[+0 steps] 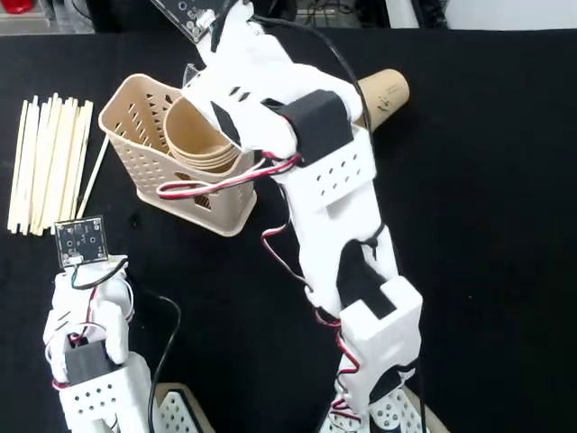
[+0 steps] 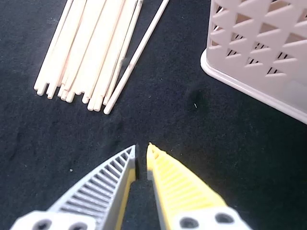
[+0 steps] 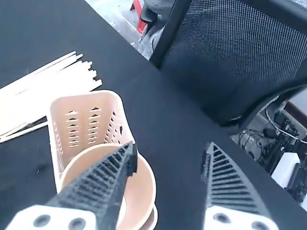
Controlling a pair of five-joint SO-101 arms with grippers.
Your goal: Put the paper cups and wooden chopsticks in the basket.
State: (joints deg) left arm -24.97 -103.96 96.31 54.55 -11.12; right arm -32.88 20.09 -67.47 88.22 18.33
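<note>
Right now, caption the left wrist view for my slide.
Shut left pincer hovers short of the wooden chopsticks, basket nearby.

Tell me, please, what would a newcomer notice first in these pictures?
First, the stack of paper cups standing in the basket, with the right gripper open above it. Left of the basket a bundle of wooden chopsticks lies on the black table, and one more cup lies on its side beyond the right arm.

Counter [image 1: 487, 225]: black, matte cloth cover, spanning the high view.
Chair [image 3: 240, 52]: black mesh back on a dark frame, just past the counter's far edge.
Cables [image 3: 259, 139]: dark tangle on the floor beside the chair.
Red item [image 1: 16, 5]: beyond the counter's far corner, cut off.
</note>
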